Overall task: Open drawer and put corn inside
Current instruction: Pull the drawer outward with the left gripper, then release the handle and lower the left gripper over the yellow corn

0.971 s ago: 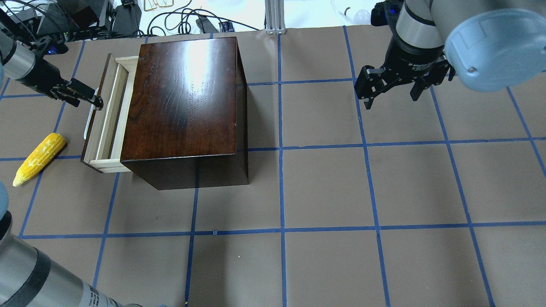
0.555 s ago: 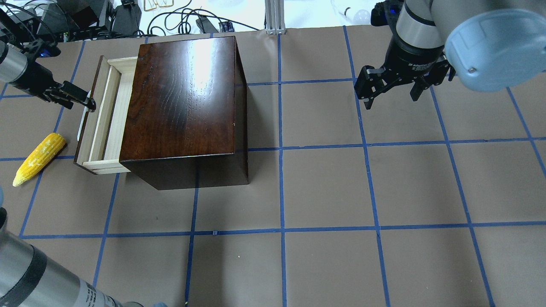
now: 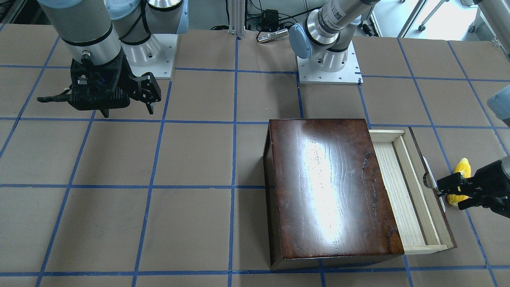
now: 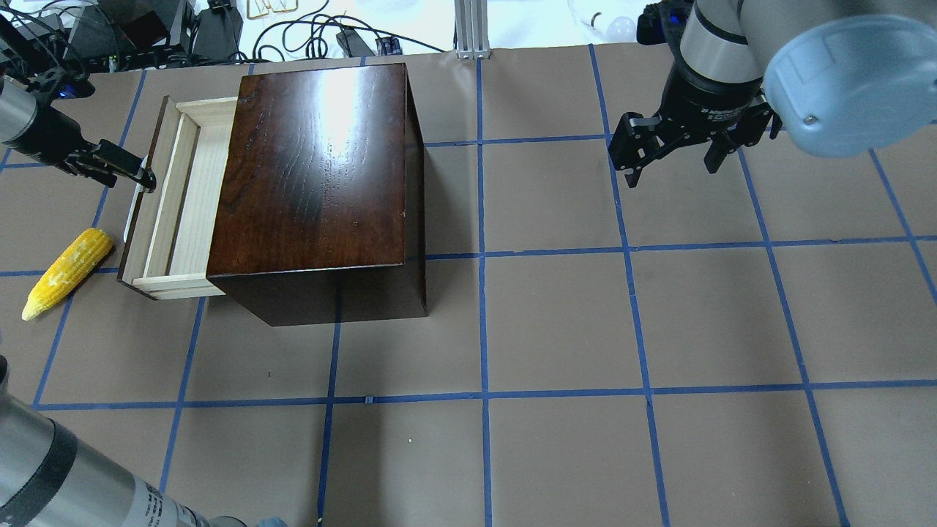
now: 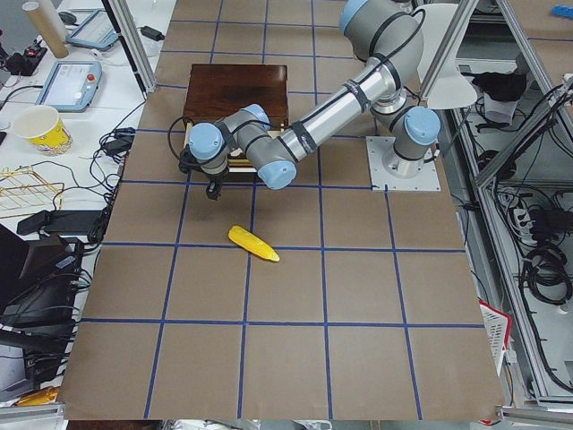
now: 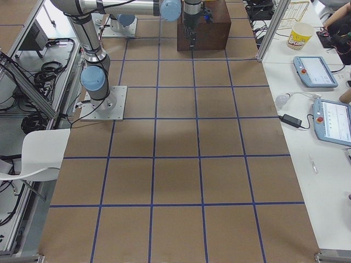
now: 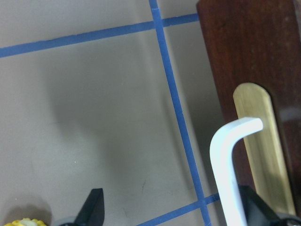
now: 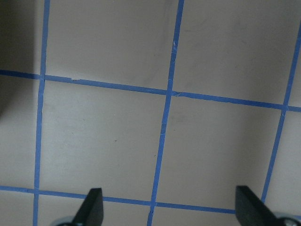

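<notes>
The dark-brown wooden box [image 4: 322, 168] stands at the back left of the table. Its drawer [image 4: 183, 197] is pulled partly out to the left and shows an empty pale wood tray [image 3: 398, 179]. My left gripper [image 4: 139, 178] is open at the drawer's white handle [image 7: 225, 160]. The handle lies between the fingers, close to one fingertip [image 7: 254, 209]. The yellow corn [image 4: 66, 271] lies on the table left of the drawer front, and also shows in the exterior left view [image 5: 253, 244]. My right gripper [image 4: 670, 165] is open and empty, hovering far right of the box.
Brown table paper with a blue tape grid [image 4: 483, 395] covers the table. Cables and equipment [image 4: 219, 29] lie beyond the back edge. The arm bases [image 3: 328, 65] are bolted at the robot's side.
The drawer has slid further out to the left, and my left gripper at its handle has moved left with it. The corn and the right arm have not moved.
</notes>
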Controlling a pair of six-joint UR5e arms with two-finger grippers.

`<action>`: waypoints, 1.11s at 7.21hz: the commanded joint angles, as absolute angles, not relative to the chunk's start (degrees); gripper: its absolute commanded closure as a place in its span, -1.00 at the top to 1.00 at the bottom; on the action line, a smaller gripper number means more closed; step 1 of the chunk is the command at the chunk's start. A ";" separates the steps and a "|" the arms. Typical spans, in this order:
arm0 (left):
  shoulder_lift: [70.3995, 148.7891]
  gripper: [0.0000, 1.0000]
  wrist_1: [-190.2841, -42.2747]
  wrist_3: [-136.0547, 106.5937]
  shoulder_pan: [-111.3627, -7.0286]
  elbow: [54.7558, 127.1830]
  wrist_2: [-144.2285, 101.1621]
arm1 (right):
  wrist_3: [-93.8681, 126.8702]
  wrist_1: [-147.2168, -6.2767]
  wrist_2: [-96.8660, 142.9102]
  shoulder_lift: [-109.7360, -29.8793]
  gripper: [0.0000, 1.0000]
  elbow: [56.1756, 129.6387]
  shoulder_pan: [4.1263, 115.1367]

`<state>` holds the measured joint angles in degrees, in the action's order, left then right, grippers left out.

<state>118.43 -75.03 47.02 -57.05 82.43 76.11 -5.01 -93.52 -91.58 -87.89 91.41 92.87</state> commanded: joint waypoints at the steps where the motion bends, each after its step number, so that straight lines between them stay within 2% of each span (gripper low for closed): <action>1: 118.83 1.00 -75.50 48.16 -57.04 81.12 76.99 | -5.01 -93.52 -91.58 -87.89 1.00 91.49 92.90; 4: 116.82 1.00 -78.63 48.34 -56.95 81.04 76.99 | -5.01 -93.52 -91.58 -87.89 1.00 91.49 92.90; 7: 114.96 1.00 -86.38 50.52 -52.83 76.04 82.13 | -5.01 -93.52 -91.58 -87.89 1.00 91.41 92.73; 8: 115.57 1.00 -85.70 58.11 -52.30 75.68 85.66 | -5.01 -93.52 -91.58 -87.89 1.00 91.41 92.72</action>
<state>115.29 -85.30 51.82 -53.21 76.77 81.64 -5.01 -93.52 -91.58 -87.89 91.41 92.79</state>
